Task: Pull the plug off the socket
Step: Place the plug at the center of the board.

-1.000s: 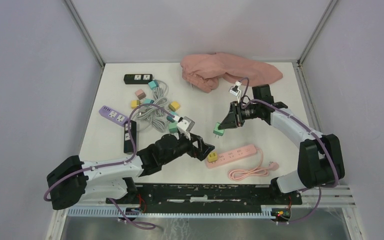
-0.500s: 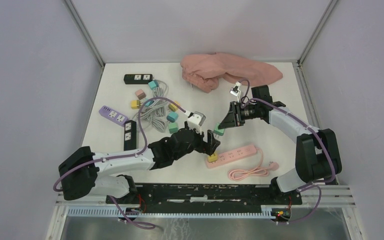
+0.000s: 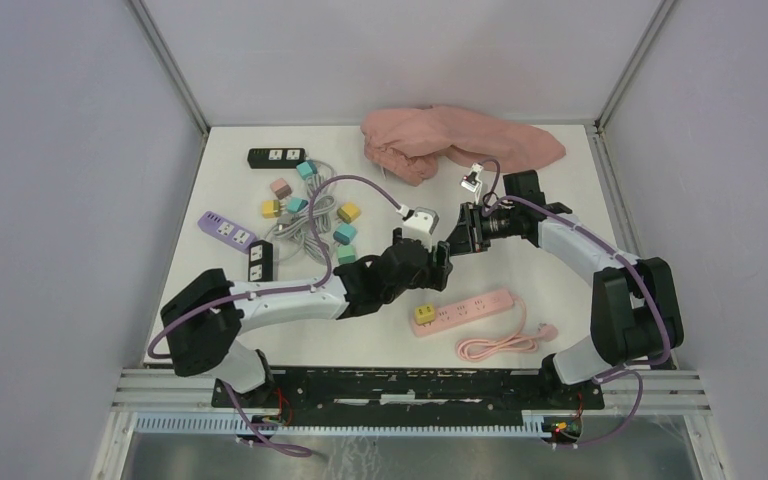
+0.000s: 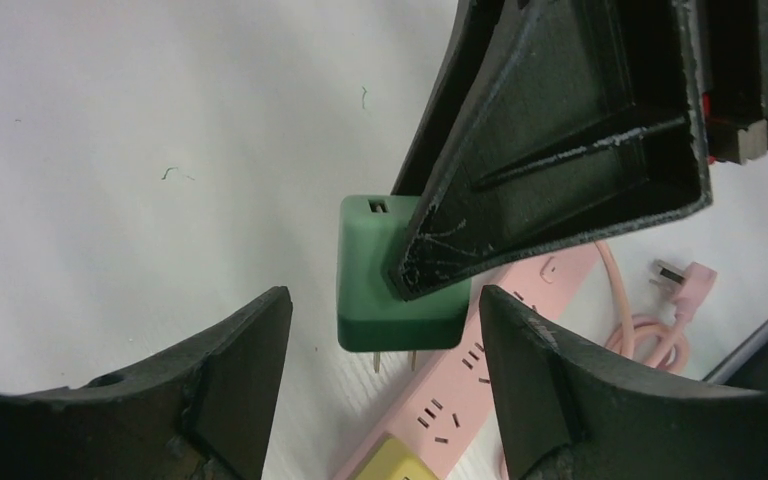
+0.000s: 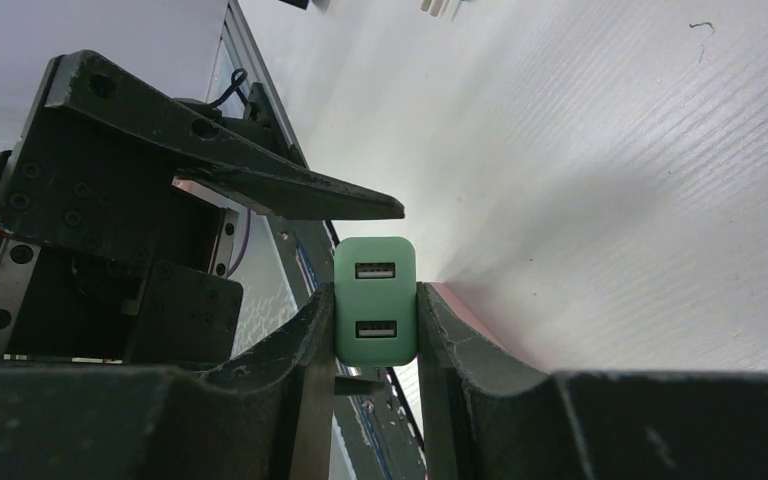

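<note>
Right pincer [image 5: 375, 297] grips the green plug [image 4: 365, 280] near the pink strip [image 4: 440, 410]; left pincer [image 4: 382, 310], wide, should centre on it before squeezing.

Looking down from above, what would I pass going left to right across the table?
purple power strip → grey cable bundle → pink power strip → loose pink plug at the end of its cord

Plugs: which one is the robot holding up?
The green plug, pinched between the right fingers in the air. The yellow plug sits in the pink power strip; the other plugs lie loose.
</note>
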### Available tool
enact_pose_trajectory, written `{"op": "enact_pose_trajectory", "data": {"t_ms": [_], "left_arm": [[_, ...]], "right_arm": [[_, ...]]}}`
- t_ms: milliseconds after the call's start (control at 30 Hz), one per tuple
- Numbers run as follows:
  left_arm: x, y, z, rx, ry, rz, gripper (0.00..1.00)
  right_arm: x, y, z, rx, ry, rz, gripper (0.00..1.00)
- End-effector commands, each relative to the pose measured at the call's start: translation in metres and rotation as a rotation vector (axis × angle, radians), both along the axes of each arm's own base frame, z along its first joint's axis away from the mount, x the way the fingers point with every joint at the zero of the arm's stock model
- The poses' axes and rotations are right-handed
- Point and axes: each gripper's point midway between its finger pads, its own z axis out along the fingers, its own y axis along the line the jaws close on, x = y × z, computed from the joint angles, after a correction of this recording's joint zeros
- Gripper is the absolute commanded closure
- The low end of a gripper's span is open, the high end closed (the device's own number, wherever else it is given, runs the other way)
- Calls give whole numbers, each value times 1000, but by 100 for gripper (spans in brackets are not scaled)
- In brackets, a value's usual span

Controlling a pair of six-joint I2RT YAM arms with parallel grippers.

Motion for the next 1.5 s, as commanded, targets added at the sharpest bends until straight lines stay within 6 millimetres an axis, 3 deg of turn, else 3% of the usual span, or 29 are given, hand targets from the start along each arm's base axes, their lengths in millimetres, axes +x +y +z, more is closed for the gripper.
{"op": "enact_pose_trajectory", "data": {"t_ms": [0, 100, 300, 467, 733, 1000, 1467], "left_arm": [[17, -5, 11, 31, -51, 57, 29], [20, -6, 9, 51, -50, 64, 40], [20, -6, 9, 63, -60, 58, 80], [16, 1, 13, 47, -81, 47, 96], [9, 38, 7, 9, -115, 110, 97], [12, 85, -9, 14, -113, 168, 97], [55, 165, -29, -100, 7, 295, 97]], "right_arm": [[5, 2, 6, 24, -20, 1, 97], [5, 2, 6, 25, -16, 3, 97], [3, 3, 4, 29, -4, 15, 92], [-1, 1, 10, 29, -34, 59, 70], [-6, -2, 23, 25, -125, 148, 42], [-10, -6, 28, 17, -169, 177, 41], [-11, -9, 28, 22, -186, 179, 42]]}}
